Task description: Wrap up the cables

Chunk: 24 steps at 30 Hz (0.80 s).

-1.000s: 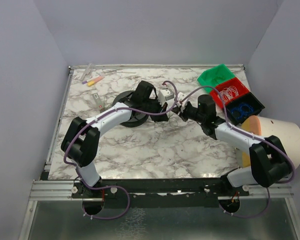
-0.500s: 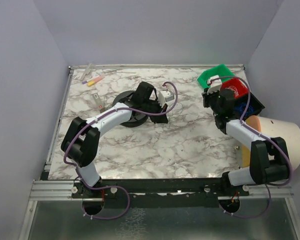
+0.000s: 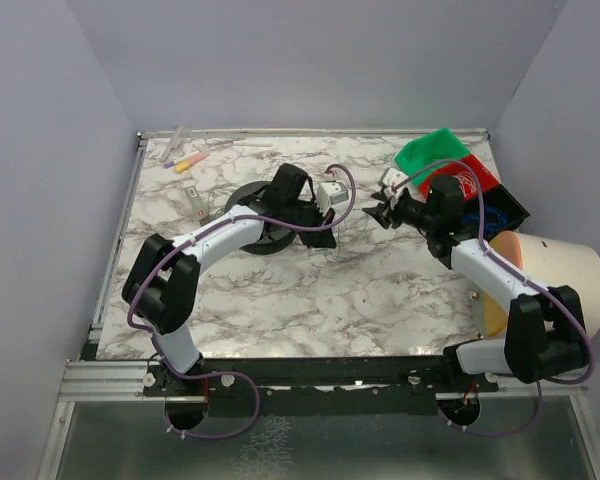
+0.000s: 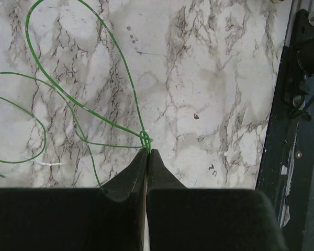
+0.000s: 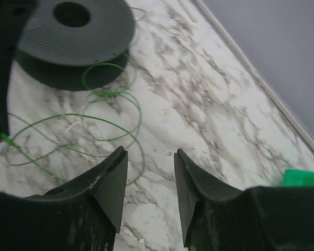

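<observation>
Left gripper (image 4: 147, 151): pinched shut on the thin green wire (image 4: 145, 139), right at its knot.
Wire: loose loops fanning toward 10 o'clock from that pinch, beside the black spool (image 5: 73, 36).
Right gripper (image 5: 150, 154): jaws apart, empty.
Tip: I'd keep the pinch firm and gather loops slowly.

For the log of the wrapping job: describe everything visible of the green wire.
The wire is hair-thin, bright green and slightly glossy. It hangs loose above the marble table in several overlapping open loops, not bundled, beside the black spool. At a small knot where strands cross, the shut left gripper pinches it. The open right gripper is clear of it.
</observation>
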### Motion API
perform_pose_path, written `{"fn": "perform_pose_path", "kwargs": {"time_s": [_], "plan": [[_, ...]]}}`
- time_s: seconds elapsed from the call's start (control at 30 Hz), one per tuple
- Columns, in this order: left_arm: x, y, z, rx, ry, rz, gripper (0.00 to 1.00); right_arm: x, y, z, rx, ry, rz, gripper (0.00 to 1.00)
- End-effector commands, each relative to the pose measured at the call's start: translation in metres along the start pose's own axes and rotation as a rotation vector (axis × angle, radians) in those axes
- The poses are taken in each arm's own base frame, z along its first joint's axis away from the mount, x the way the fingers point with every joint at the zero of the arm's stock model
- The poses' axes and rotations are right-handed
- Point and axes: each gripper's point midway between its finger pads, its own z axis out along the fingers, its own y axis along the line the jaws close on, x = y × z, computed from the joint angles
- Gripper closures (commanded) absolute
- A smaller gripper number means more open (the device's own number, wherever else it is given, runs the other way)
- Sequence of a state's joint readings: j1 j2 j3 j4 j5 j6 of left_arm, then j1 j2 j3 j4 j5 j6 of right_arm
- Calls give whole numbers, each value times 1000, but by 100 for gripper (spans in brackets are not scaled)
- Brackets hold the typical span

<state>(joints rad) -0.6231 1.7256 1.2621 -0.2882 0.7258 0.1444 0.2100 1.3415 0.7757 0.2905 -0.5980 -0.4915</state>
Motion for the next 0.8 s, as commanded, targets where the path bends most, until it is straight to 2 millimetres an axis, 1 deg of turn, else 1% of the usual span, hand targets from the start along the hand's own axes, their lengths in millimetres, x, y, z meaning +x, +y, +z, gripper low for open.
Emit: {"fn": "perform_pose_path", "kwargs": {"time_s": [0.0, 0.13, 0.27, 0.3, 0.37, 0.43, 0.53, 0.63, 0.7, 0.77], "plan": [[6, -14, 4, 64, 28, 22, 100, -2, 50, 9, -244, -28, -99, 54], [10, -24, 7, 98, 49, 45, 100, 7, 80, 18, -322, -17, -201, 48], [15, -31, 11, 122, 76, 64, 100, 8, 91, 22, -356, -33, -243, 46], [16, -32, 12, 127, 81, 67, 100, 9, 94, 21, -367, -37, -259, 46], [17, -35, 13, 141, 92, 73, 100, 13, 102, 20, -398, -43, -287, 42], [16, -37, 13, 146, 92, 73, 100, 18, 110, 17, -441, -34, -301, 42], [15, -37, 12, 145, 90, 77, 100, 24, 115, 16, -486, -11, -308, 42], [14, -38, 11, 140, 89, 83, 100, 31, 115, 13, -498, 24, -338, 43], [15, -38, 10, 139, 90, 84, 100, 32, 113, 13, -488, 30, -345, 43], [16, -38, 11, 142, 91, 81, 100, 29, 110, 16, -460, 20, -324, 46]]}}
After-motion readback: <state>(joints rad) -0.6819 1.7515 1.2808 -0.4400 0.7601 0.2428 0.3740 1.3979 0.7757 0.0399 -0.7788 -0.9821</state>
